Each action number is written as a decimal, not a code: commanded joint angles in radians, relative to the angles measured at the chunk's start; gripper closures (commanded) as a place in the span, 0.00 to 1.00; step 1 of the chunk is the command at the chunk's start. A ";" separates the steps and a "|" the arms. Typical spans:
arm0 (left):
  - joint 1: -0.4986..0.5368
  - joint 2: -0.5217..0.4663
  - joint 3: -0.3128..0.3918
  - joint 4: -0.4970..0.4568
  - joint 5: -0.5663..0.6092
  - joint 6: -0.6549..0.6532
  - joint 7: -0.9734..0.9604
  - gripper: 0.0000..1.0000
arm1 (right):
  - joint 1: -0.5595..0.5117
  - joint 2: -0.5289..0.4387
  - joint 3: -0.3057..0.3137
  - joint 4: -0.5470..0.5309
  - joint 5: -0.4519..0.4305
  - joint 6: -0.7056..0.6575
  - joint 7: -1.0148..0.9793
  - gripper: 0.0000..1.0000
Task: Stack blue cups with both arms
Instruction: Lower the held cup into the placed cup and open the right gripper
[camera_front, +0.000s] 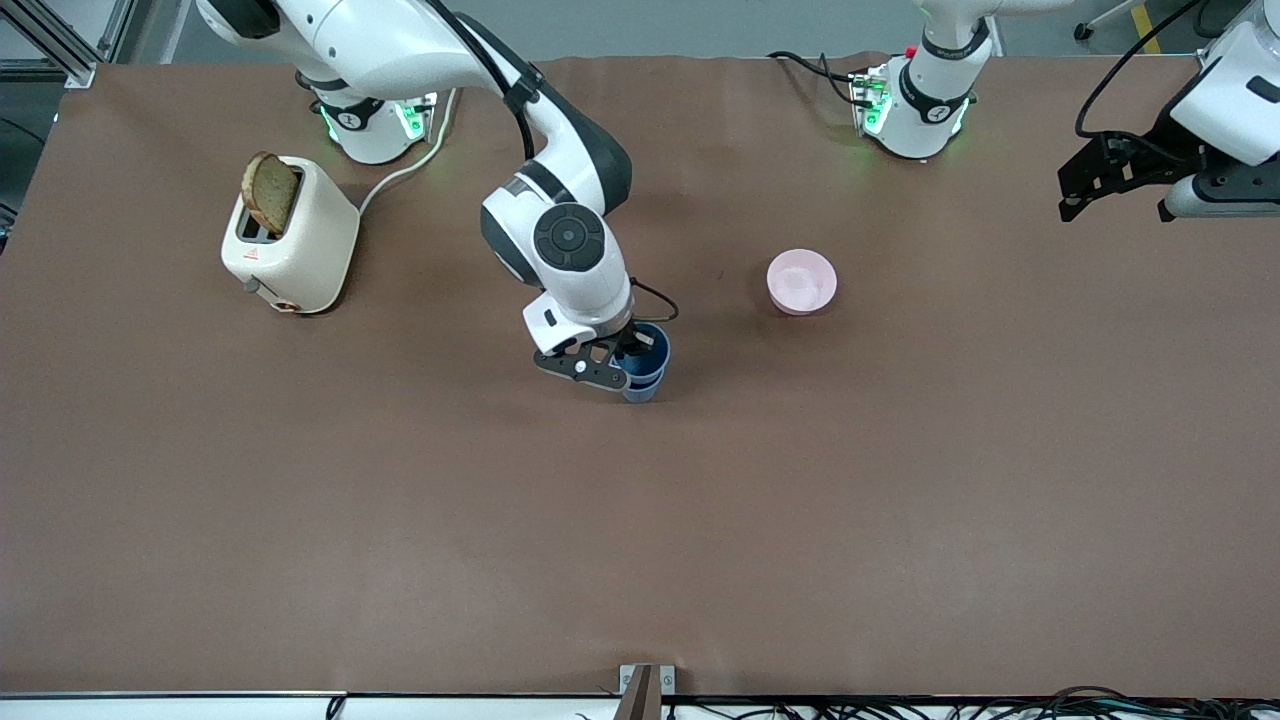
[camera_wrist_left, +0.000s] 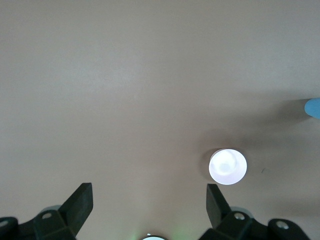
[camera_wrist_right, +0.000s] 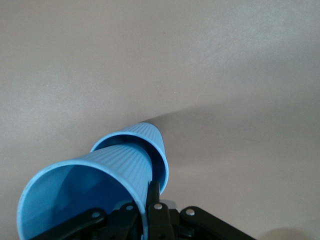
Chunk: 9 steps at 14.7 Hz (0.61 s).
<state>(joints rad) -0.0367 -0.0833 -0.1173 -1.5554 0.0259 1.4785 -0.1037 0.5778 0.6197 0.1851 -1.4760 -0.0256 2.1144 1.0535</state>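
My right pincer (camera_front: 628, 366) clamps the upper cup's (camera_wrist_right: 85, 192) rim, nested in the lower cup (camera_wrist_right: 152, 142) mid-counter (camera_front: 640, 520). I'd seat it squarely before letting go. Left pincer (camera_wrist_left: 149, 200) waits spread apart, high over the counter's left-arm end.

Setting: we read this as a robotics lab.
Evidence, 12 o'clock: two arm bases (camera_front: 370, 125) bolted to the brown-covered table (camera_front: 400, 520).
Evidence, 6 o'clock: loose cables (camera_front: 1000, 708); aluminium framing (camera_front: 60, 40) at 10 o'clock.
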 joint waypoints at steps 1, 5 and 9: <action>0.005 0.004 -0.002 0.011 -0.014 -0.009 0.015 0.00 | 0.008 0.012 -0.001 0.014 -0.030 0.010 0.036 0.92; 0.005 0.004 -0.002 0.009 -0.014 -0.009 0.015 0.00 | 0.007 0.011 -0.001 0.016 -0.028 0.007 0.036 0.75; 0.003 0.005 -0.002 0.012 -0.014 -0.006 0.015 0.00 | -0.007 -0.014 -0.001 0.020 -0.025 -0.002 0.033 0.40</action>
<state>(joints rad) -0.0366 -0.0820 -0.1171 -1.5554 0.0257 1.4785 -0.1037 0.5770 0.6256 0.1826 -1.4629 -0.0273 2.1217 1.0596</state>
